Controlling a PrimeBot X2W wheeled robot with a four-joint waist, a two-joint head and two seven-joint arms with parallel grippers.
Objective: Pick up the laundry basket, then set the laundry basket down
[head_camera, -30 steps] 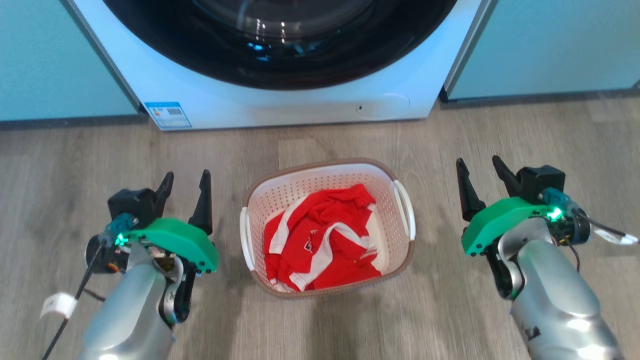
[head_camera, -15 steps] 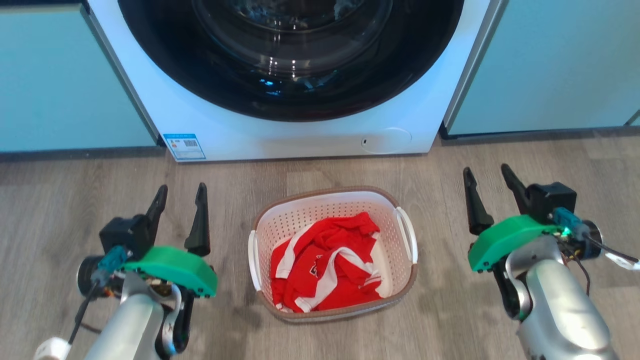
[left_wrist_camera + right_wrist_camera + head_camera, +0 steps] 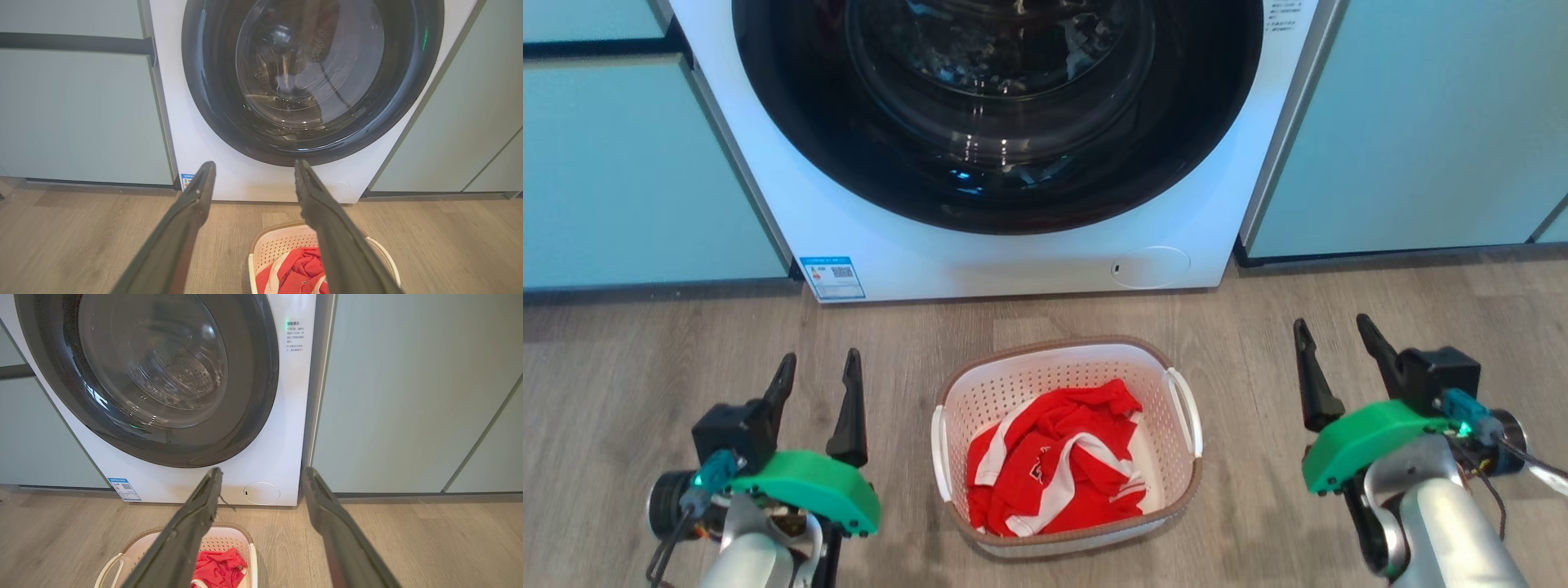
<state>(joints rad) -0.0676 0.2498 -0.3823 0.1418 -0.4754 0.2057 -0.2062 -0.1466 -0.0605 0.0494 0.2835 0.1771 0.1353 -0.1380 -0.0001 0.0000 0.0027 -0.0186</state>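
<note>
The laundry basket (image 3: pixel 1045 376) is white with perforated walls, a brown rim and white side handles, and it stands on the wooden floor in front of the washing machine with a red-and-white garment (image 3: pixel 1054 469) inside. My left gripper (image 3: pixel 818 369) hangs open to the basket's left, apart from it. To its right my right gripper (image 3: pixel 1333 333) is open too, clear of the handle. The left wrist view has the basket (image 3: pixel 282 245) low, behind the right finger, with the left gripper (image 3: pixel 253 168) empty. In the right wrist view the basket (image 3: pixel 229 537) sits at bottom left below the open right gripper (image 3: pixel 261 473).
A white front-loading washing machine (image 3: pixel 1013 261) with a dark round door stands just behind the basket. Pale green cabinet fronts (image 3: pixel 629 171) flank it on both sides. Grey-brown wooden floor (image 3: pixel 645 359) stretches around the basket and under both arms.
The whole head view has shifted down in the picture, showing more of the washing machine door, so the camera has moved. Both grippers stay open beside the basket, which rests on the floor.
</note>
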